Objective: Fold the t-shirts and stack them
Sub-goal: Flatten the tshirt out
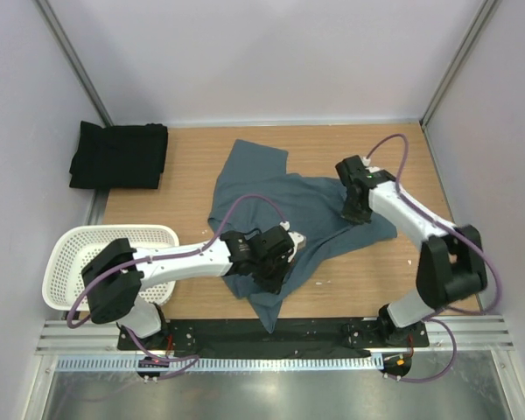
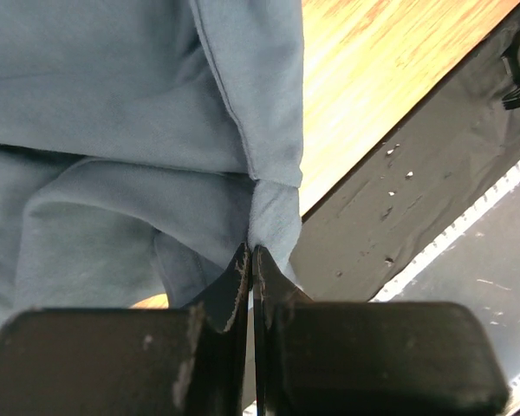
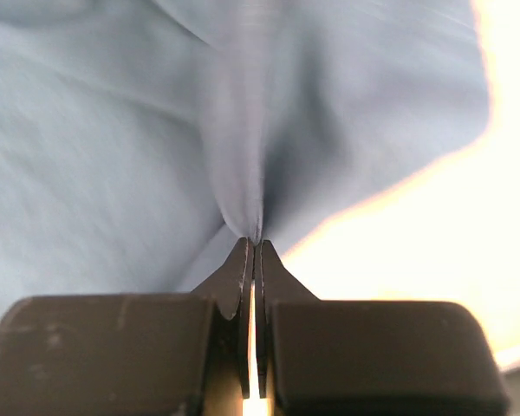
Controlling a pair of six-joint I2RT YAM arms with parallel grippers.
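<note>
I'm looking down at the wooden table (image 1: 188, 153), and the biggest thing on it is the slate blue-grey t-shirt (image 1: 271, 194), rumpled and spread out between my two sets of fingers, one sleeve pointing away from them toward the far wall. Well off from the left fingers, up at the far left corner, the black t-shirt (image 1: 118, 156) sits folded into a flat block, half off the wood. The white perforated basket (image 1: 114, 230) is back beside the left arm's base, well behind those fingers. The left gripper (image 2: 250, 256) is pressed together on a pinch of the blue-grey shirt's near edge; the cloth rises straight out of the tips, and the hem runs up and away from them. To the right of those fingers I see bare wood and then the black strip (image 2: 399, 199) along the table's near edge. The right gripper (image 3: 257, 247) is clamped too, on the shirt's right side, a ridge of blue cloth bunching up from the tips.
</note>
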